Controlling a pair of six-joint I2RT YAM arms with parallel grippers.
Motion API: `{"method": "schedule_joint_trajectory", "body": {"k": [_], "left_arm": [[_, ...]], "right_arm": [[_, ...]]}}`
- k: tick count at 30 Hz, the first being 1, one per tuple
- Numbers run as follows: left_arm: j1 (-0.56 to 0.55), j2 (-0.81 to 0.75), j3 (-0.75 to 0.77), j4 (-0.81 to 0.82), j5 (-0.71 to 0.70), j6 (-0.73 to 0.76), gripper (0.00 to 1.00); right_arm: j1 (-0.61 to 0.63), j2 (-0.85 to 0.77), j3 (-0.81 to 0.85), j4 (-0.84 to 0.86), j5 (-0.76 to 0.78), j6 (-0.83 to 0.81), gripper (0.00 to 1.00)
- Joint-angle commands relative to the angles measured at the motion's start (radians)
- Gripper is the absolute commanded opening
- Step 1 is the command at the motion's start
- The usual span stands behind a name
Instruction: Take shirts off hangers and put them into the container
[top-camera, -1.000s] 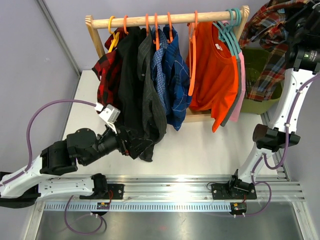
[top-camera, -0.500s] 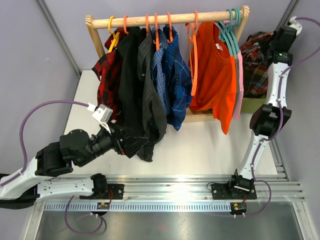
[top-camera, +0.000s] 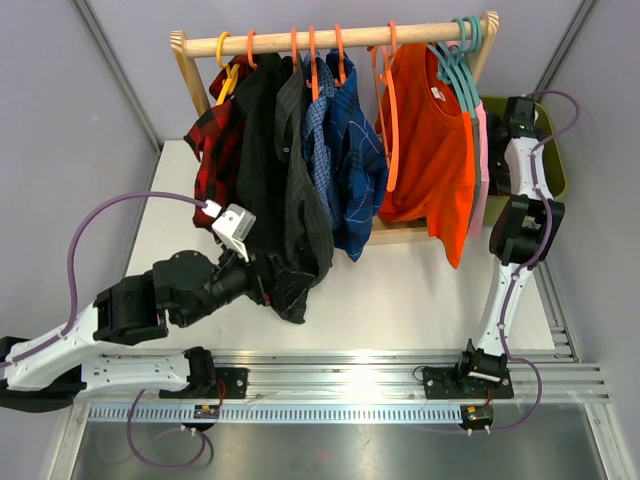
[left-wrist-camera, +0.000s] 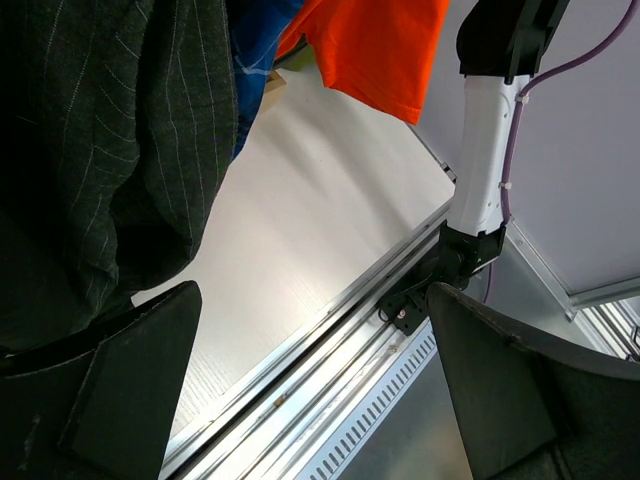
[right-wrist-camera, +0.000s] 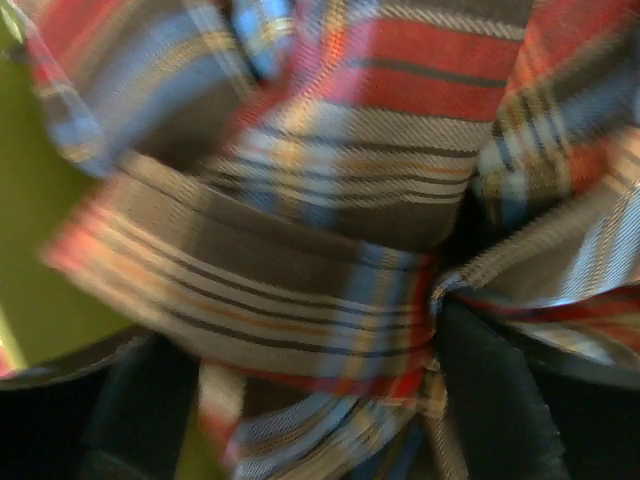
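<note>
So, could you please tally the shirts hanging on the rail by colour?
Red-black plaid shirt: 1
Black shirt: 1
Grey shirts: 2
Light blue check shirt: 1
Dark blue plaid shirt: 1
Orange shirt: 1
Pink shirt: 1
Total: 8

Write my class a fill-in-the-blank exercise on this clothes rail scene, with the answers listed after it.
1. In the top view, the only yellow hanger hangs at the ____ end of the wooden rail.
2. The left end effector is ____, with the grey shirt beside one finger.
3. The container is ____ in colour.
4. The right wrist view is filled by a shirt with a ____ pattern.
Answers: left; open; green; plaid.
</note>
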Motion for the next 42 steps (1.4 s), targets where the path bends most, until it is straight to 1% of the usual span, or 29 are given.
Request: {"method": "schedule_joint_trajectory", "body": {"k": [1,2,3,5,9,10,13,14,15,17,18,20,21,22,23,25,26,27,28,29,30,31,32,33,35,38,40,41,42], "left_arm": [[-0.004,-0.025,0.025,0.050,0.002,0.007,0.99],[-0.003,-0.030,0.023,0.050,0.002,0.006,0.99],[-0.003,-0.035,0.020,0.050,0.004,0.006,0.99],[-0.003,-0.053,0.016,0.044,-0.002,0.003,0.99],[-0.003,-0.084,-0.003,0.040,-0.011,-0.002,0.99],[-0.003,-0.088,-0.013,0.043,-0.013,-0.004,0.99],[-0.003,-0.105,-0.023,0.043,-0.016,-0.001,0.99],[-0.003,-0.108,-0.026,0.044,-0.015,0.001,0.99],[-0.003,-0.114,-0.027,0.046,-0.015,0.002,0.99],[-0.004,-0.121,-0.032,0.049,-0.013,0.004,0.99],[-0.003,-0.125,-0.035,0.050,-0.010,0.004,0.99],[-0.003,-0.131,-0.044,0.053,-0.008,0.002,0.99],[-0.003,-0.136,-0.049,0.055,-0.007,0.002,0.99],[-0.003,-0.138,-0.055,0.061,0.001,0.002,0.99],[-0.003,-0.138,-0.055,0.061,0.001,0.002,0.99],[-0.003,-0.136,-0.067,0.073,0.013,0.002,0.99],[-0.003,-0.134,-0.073,0.079,0.015,0.002,0.99],[-0.003,-0.134,-0.076,0.085,0.021,0.001,0.99],[-0.003,-0.131,-0.076,0.087,0.021,0.002,0.99],[-0.003,-0.130,-0.076,0.087,0.024,-0.002,0.99],[-0.003,-0.130,-0.079,0.087,0.031,-0.007,0.99],[-0.003,-0.134,-0.094,0.093,0.033,-0.010,0.99],[-0.003,-0.138,-0.101,0.099,0.033,-0.016,0.99],[-0.003,-0.141,-0.110,0.104,0.035,-0.017,0.99],[-0.003,-0.139,-0.125,0.113,0.042,-0.025,0.99],[-0.003,-0.139,-0.150,0.131,0.051,-0.034,0.97],[-0.003,-0.136,-0.167,0.142,0.047,-0.042,0.94],[-0.003,-0.136,-0.183,0.148,0.047,-0.047,0.92],[-0.003,-0.139,-0.196,0.154,0.047,-0.050,0.87]], "right_arm": [[0.026,-0.114,-0.052,0.034,0.009,0.011,0.99],[0.034,-0.192,-0.093,0.095,0.016,0.010,0.99],[0.038,-0.232,-0.108,0.123,0.028,0.008,1.00],[0.042,-0.338,-0.102,0.160,0.040,0.007,0.99],[0.086,-0.527,-0.103,0.209,0.147,-0.052,0.99],[0.100,-0.599,-0.117,0.221,0.169,-0.068,0.99],[0.153,-0.694,-0.140,0.204,0.273,-0.128,1.00],[0.166,-0.740,-0.138,0.151,0.298,-0.144,0.99],[0.184,-0.763,-0.141,0.122,0.369,-0.154,0.99],[0.261,-0.841,-0.199,0.054,0.471,-0.188,1.00],[0.281,-0.869,-0.230,0.034,0.574,-0.191,0.99],[0.333,-0.966,-0.345,-0.030,0.663,-0.168,0.99],[0.348,-0.999,-0.393,-0.042,0.737,-0.159,1.00],[0.397,-1.105,-0.571,-0.093,0.835,-0.100,1.00],[0.411,-1.139,-0.572,-0.110,0.836,-0.099,1.00],[0.423,-1.216,-0.656,-0.133,0.755,-0.031,0.99],[0.434,-1.290,-0.731,-0.153,0.716,0.012,0.98],[0.459,-1.329,-0.767,-0.159,0.632,0.028,0.94],[0.476,-1.369,-0.805,-0.159,0.594,0.040,0.90],[0.488,-1.435,-0.862,-0.190,0.564,0.072,0.77],[0.502,-1.463,-0.879,-0.216,0.515,0.092,0.65],[0.503,-1.489,-0.901,-0.243,0.491,0.109,0.41],[0.505,-1.536,-0.907,-0.298,0.481,0.144,0.06],[0.505,-1.559,-0.914,-0.323,0.465,0.155,0.00],[0.505,-1.619,-0.939,-0.378,0.444,0.181,0.00],[0.505,-1.642,-0.980,-0.450,0.392,0.221,0.00],[0.505,-1.652,-1.058,-0.451,0.298,0.238,0.00],[0.505,-1.656,-1.094,-0.434,0.257,0.256,0.00],[0.506,-1.661,-1.134,-0.417,0.174,0.264,0.00]]}}
